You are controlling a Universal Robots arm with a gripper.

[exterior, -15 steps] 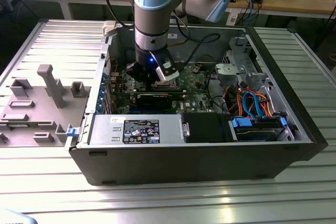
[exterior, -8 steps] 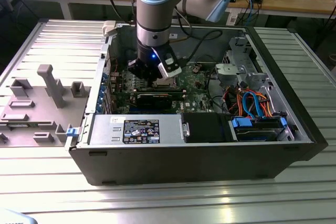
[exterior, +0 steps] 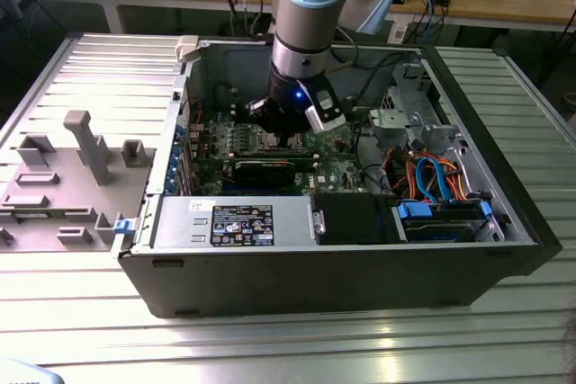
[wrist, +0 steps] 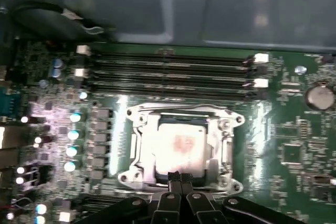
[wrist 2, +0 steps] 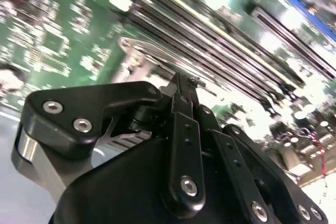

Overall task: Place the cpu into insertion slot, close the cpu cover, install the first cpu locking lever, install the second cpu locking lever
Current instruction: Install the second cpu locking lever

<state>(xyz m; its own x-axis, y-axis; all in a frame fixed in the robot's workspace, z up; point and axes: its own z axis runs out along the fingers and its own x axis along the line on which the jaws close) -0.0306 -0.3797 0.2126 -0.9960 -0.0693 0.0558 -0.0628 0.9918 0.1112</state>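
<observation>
While the grey and pale blue robot arm (exterior: 301,6) reaches down into the open black computer case (exterior: 360,267), its black tool (exterior: 286,121) hangs low over the green circuit board (exterior: 337,164) inside. In the first wrist view the tool (wrist: 180,178) has its two thin black fingers (wrist: 174,178) pressed together with no gap and nothing between them, and their tips sit right at the near edge of the socket. In the second wrist view the tool (wrist 2: 182,85) looks the same, fingers side by side and tips shut, close above the board. The small flat square chip with a pale silvery top, the cpu (wrist: 181,148), lies flat inside the insertion slot (wrist: 137,145), the square socket with a shiny metal rim. The thin silvery metal frame with a cut-out middle, the cpu cover (wrist: 223,129), lies down flat around the chip, so the chip's top shows through the hole. Just beside the socket run four long black memory slots (wrist: 168,74), all in a row. The case rests on a ribbed silver metal worktop (exterior: 270,339). On the exterior view's left, grey plastic holder shapes (exterior: 67,173) stand on the worktop, well apart from the tool.
</observation>
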